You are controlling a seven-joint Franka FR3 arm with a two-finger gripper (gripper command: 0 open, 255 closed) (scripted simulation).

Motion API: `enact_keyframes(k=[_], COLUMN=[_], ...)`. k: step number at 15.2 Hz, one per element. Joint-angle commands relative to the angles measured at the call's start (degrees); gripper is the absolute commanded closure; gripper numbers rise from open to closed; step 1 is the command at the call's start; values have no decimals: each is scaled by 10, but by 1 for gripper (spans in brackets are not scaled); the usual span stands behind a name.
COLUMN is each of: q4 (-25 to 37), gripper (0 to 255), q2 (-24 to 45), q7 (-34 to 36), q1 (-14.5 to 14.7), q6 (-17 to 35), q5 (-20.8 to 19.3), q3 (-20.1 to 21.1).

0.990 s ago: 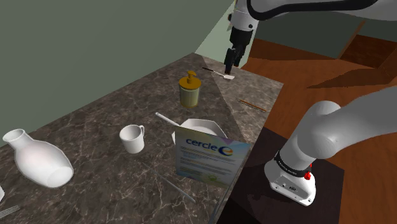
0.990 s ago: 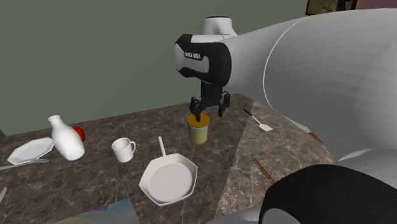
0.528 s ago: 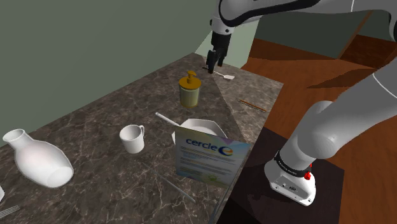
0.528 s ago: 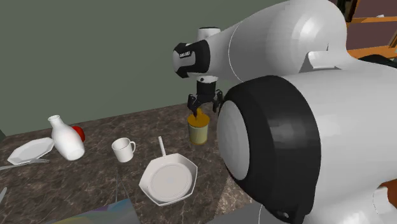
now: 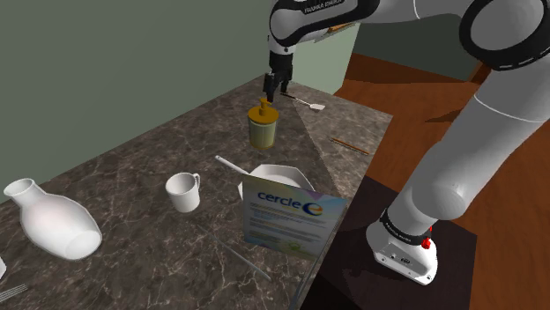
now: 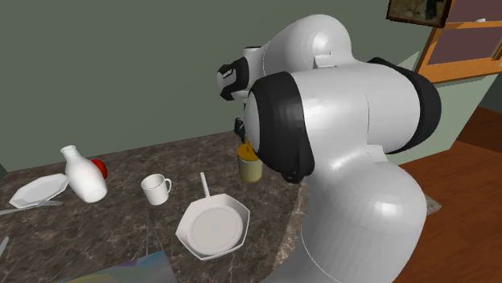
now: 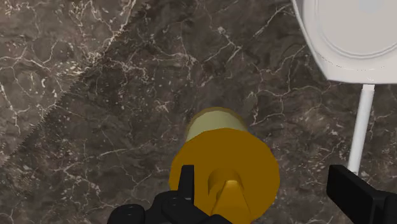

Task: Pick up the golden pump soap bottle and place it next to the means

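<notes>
One golden pump soap bottle (image 5: pixel 263 128) stands upright on the dark marble table (image 5: pixel 132 176), near a white pan (image 5: pixel 278 173) and a white cup (image 5: pixel 183 191). The tool (image 5: pixel 271 91) hangs just above the pump, its fingers spread apart.

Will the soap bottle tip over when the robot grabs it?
Probably not: the soap bottle stands upright on a wide base. Its round sides look smooth, so it might slip in the gripper. Grabbed by the narrow pump top, it could wobble.
</notes>
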Motion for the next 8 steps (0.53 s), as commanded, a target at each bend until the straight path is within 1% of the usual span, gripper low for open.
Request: enact_keyframes(k=[1,4,8], q4=[48,111,92], gripper=[0,0,0], q2=[50,113,122], q7=[-1,-3,-4], q1=[0,-2,-2], q6=[1,1,29], q5=[2,4,5], q3=[0,-1,-1])
